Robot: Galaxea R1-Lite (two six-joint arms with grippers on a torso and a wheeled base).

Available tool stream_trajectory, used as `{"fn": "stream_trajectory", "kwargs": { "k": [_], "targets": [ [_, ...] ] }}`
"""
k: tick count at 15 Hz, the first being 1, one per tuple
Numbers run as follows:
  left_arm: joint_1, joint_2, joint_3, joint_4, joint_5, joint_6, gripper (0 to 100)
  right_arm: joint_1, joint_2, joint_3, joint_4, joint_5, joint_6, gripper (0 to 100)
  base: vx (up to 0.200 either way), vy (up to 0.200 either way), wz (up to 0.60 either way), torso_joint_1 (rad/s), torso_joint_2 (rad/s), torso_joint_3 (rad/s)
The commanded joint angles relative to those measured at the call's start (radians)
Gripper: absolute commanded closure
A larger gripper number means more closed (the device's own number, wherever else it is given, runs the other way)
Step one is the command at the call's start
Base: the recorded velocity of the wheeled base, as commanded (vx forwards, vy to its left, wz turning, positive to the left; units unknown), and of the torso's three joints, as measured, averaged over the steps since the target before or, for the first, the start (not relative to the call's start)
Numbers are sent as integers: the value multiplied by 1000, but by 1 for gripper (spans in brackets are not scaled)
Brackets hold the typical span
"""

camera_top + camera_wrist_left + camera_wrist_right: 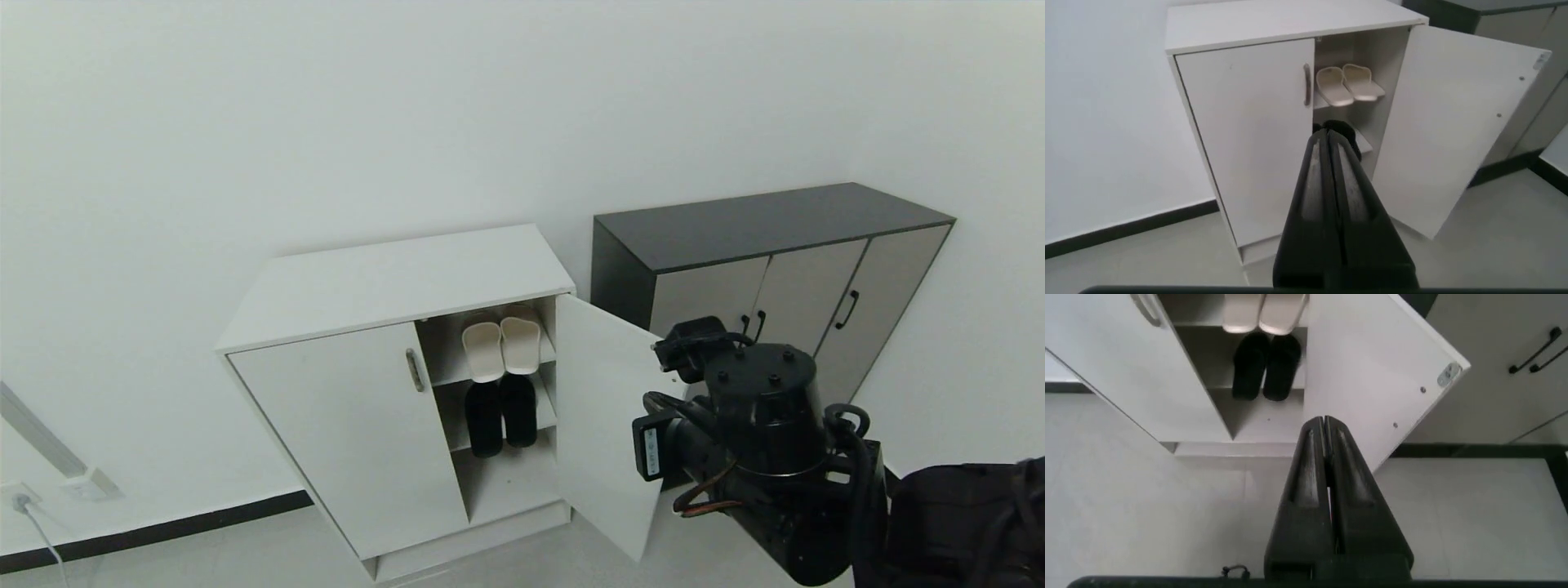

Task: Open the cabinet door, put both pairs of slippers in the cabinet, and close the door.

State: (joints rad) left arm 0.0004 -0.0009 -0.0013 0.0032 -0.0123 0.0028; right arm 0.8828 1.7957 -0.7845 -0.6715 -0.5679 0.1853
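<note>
Both claws are pinched together with nothing in them. The right gripper (1325,425) sits near the free edge of the open door, and the left gripper (1328,135) points at the cabinet front from farther back.

The white cabinet (392,282) stands against the wall with its left door (351,433) closed and its right door (608,425) swung wide. I reckon that open door is the only thing left to deal with. It looks like a stiff, flat board, probably light and easy on its hinges. The face we can see is smooth with no handle, so I'd push flat on the far face near the free edge rather than try pinching it.

The slippers look sorted. The white slippers (502,347) are on the upper shelf and the black slippers (500,412) are on the shelf below, heels right at the shelf fronts. They look like light, squishy foam, so those heels could catch the door.
</note>
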Motion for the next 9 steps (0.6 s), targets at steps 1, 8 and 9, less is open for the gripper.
{"fn": "stream_trajectory", "kwargs": {
  "k": [1,8,9],
  "targets": [
    [1,1,0,0,0,0,100,-82,73,-78,-10,8,-4,100,0,0,0,0,0,0],
    [1,1,1,0,0,-1,100,-355,290,-424,105,163,-29,100,0,0,0,0,0,0],
    [1,1,0,0,2,-1,100,-387,335,-475,118,194,-27,100,0,0,0,0,0,0]
  ]
}}
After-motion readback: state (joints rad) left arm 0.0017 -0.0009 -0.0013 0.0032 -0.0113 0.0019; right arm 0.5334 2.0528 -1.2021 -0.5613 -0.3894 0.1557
